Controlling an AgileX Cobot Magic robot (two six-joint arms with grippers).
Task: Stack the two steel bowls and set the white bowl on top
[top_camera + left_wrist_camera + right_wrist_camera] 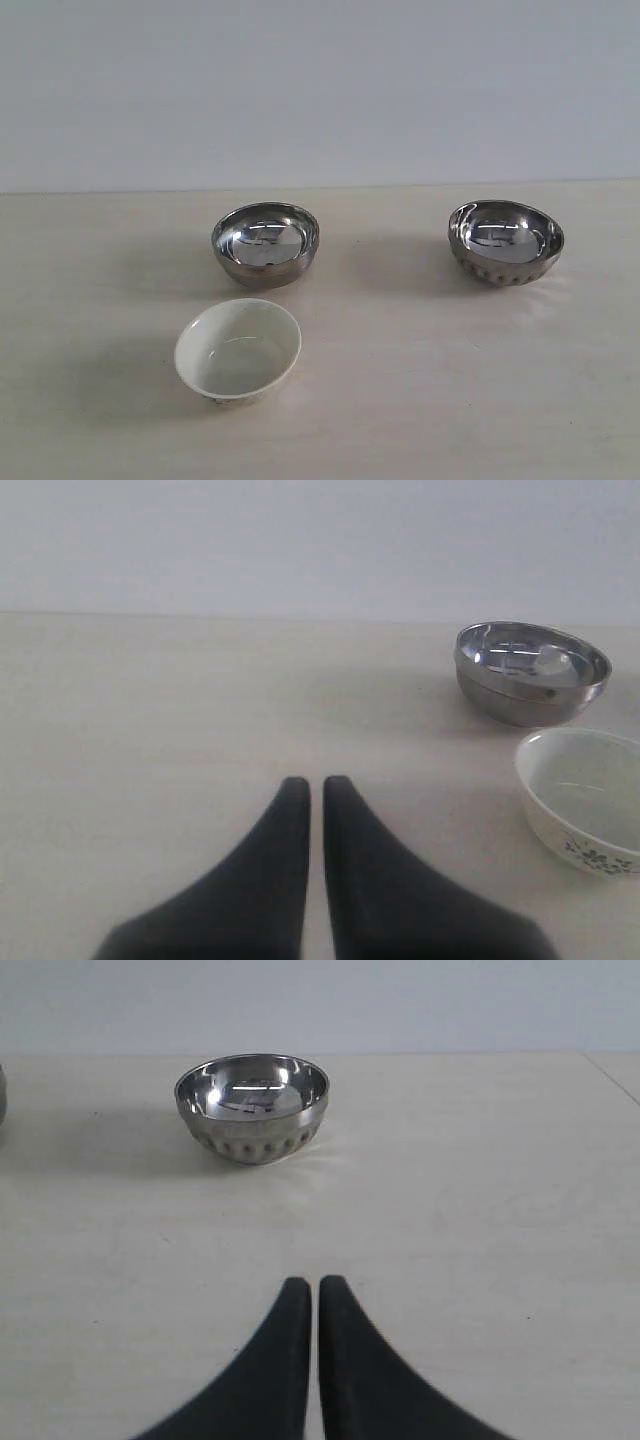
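Standing apart are smooth steel bowl (265, 243), ribbed steel bowl (506, 242), white bowl (238, 350)

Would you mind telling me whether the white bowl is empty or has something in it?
Empty: the white bowl faces up and shows only its bare glossy inside.

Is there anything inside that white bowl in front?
Nothing shows inside the white bowl: only its glossy cream interior and a faint reflection. The near inner wall is hidden behind its own rim, and whatever lies beneath the bowl is covered.
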